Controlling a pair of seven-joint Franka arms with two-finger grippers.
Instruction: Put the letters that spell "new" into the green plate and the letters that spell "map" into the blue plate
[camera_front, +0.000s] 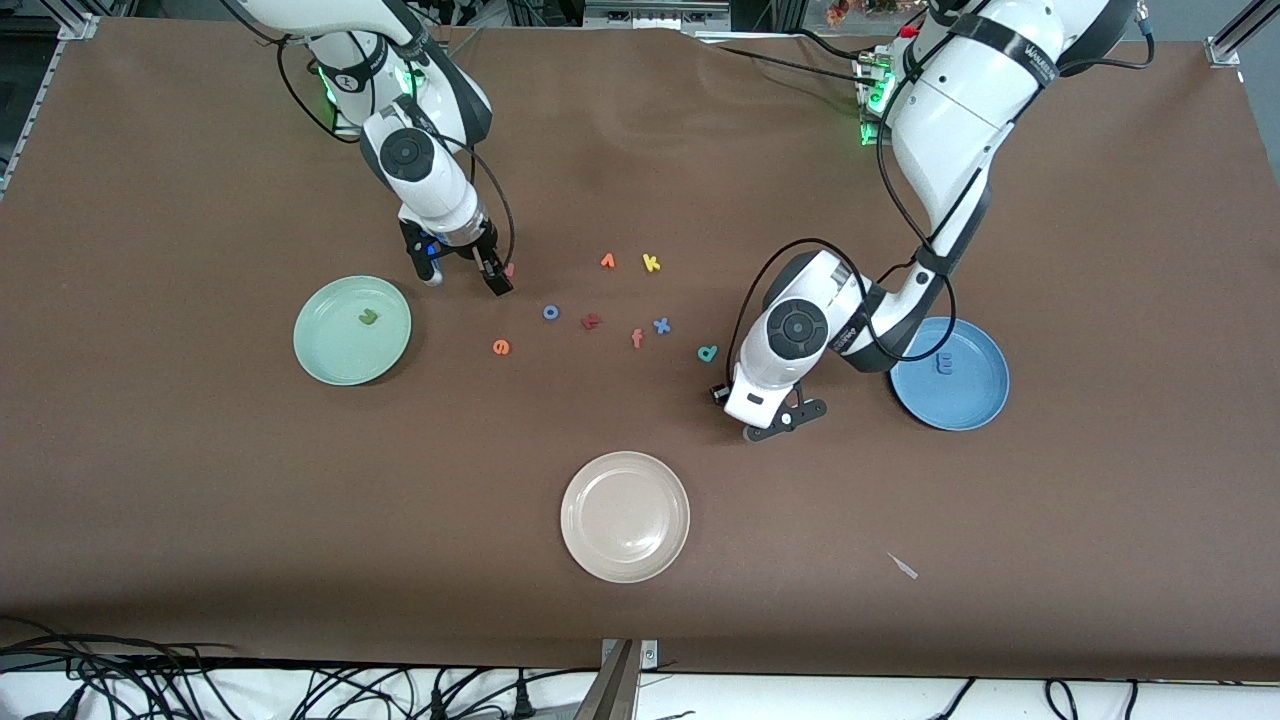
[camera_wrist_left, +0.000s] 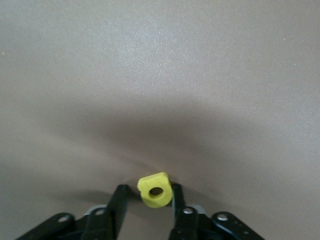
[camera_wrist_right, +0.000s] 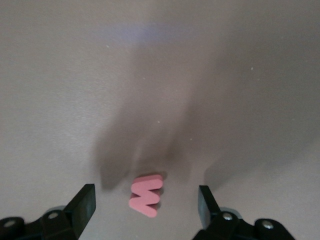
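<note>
Two placed: n (camera_front: 368, 317) in green plate (camera_front: 318, 362); m (camera_front: 943, 364) in blue plate (camera_front: 978, 412).
Left pincer (camera_wrist_left: 150, 202): closing on yellow p (camera_wrist_left: 155, 190).
Right pincer (camera_wrist_right: 146, 207): apart around w (camera_wrist_right: 145, 196).
Remaining: e (camera_front: 501, 347), a (camera_front: 707, 353) on counter (camera_front: 200, 500).

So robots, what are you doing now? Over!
Left gripper closing on yellow p at the table. Right gripper open around pink w. n in green plate, m in blue plate. Nothing blocking.
</note>
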